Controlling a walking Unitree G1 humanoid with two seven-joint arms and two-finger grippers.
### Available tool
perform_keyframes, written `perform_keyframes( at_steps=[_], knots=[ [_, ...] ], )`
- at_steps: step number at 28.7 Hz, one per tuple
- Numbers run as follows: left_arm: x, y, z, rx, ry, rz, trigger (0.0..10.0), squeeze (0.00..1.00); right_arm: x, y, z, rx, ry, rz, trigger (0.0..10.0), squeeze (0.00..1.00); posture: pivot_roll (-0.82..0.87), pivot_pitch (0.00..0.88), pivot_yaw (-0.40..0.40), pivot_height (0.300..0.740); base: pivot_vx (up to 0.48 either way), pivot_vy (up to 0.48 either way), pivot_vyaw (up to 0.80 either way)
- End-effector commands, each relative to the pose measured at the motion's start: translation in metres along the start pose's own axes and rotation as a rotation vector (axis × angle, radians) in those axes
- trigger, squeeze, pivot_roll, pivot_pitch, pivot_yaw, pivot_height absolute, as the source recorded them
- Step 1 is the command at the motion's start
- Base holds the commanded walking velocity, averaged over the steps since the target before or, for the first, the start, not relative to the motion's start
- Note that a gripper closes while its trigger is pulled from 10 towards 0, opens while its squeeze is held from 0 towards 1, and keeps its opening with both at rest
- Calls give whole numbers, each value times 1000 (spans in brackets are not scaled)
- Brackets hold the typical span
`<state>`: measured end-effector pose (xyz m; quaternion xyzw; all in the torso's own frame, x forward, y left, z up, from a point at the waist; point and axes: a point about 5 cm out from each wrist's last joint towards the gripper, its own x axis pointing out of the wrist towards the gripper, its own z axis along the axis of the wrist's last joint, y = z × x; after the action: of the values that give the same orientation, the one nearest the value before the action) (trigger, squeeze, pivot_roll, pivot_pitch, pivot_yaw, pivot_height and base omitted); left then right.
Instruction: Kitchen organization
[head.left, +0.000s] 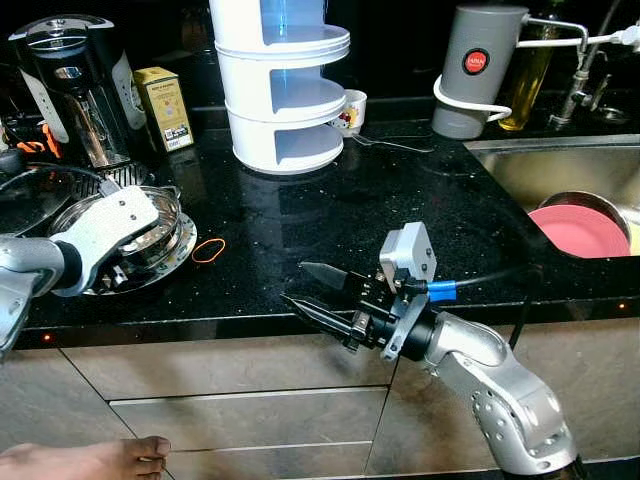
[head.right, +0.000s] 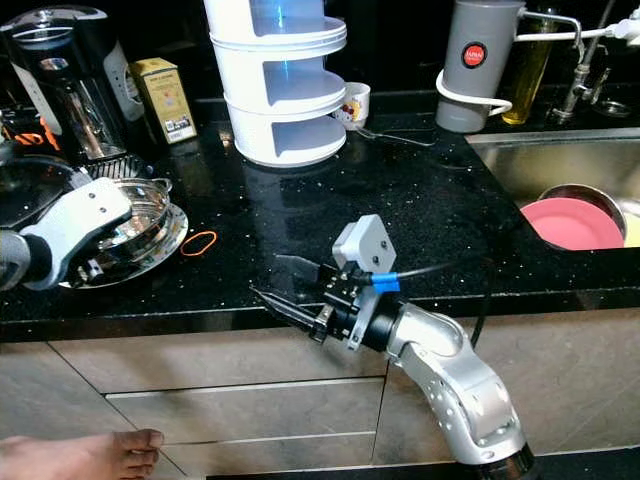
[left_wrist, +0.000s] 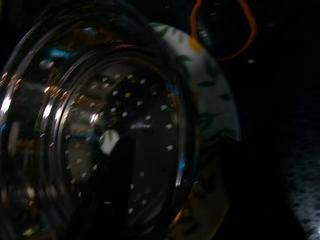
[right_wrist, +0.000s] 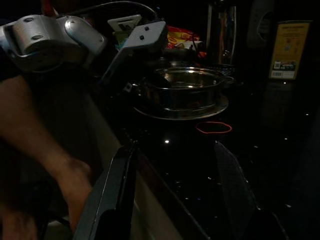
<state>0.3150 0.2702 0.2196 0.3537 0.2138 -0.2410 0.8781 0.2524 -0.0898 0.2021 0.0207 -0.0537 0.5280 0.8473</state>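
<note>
A shiny steel bowl (head.left: 157, 238) stands on a leaf-patterned plate (left_wrist: 216, 116) at the left of the black counter (head.left: 400, 210). My left gripper (head.left: 105, 235) hovers right over the bowl's near side, its white wrist housing hiding the fingers. An orange rubber band (head.left: 208, 250) lies on the counter just right of the plate. My right gripper (head.left: 295, 283) is open and holds nothing; it hangs over the counter's front edge and points left toward the band and bowl (right_wrist: 185, 87). Its two black fingers (right_wrist: 112, 192) stand wide apart.
A white tiered rack (head.left: 285, 90), a mug (head.left: 352, 110), a yellow box (head.left: 165, 108) and a coffee maker (head.left: 75, 80) line the back. A grey jug (head.left: 480, 70) stands by the sink (head.left: 540, 165), which holds a pink plate (head.left: 580, 232). A person's foot (head.left: 95, 460) is on the floor below.
</note>
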Motion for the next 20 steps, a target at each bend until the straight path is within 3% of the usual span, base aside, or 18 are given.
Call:
perform_keyframes(
  at_steps=[1,20],
  knots=[
    [4,-3,0,5,6,-33,0,0,0,2,1,-1,4,5,10000,0,-115,0,35,740,0,0,0],
    [1,-1,5,8,-23,-50,0,0,1,-3,1,-13,18,-40,10000,0,-107,0,35,740,0,0,0]
  ],
)
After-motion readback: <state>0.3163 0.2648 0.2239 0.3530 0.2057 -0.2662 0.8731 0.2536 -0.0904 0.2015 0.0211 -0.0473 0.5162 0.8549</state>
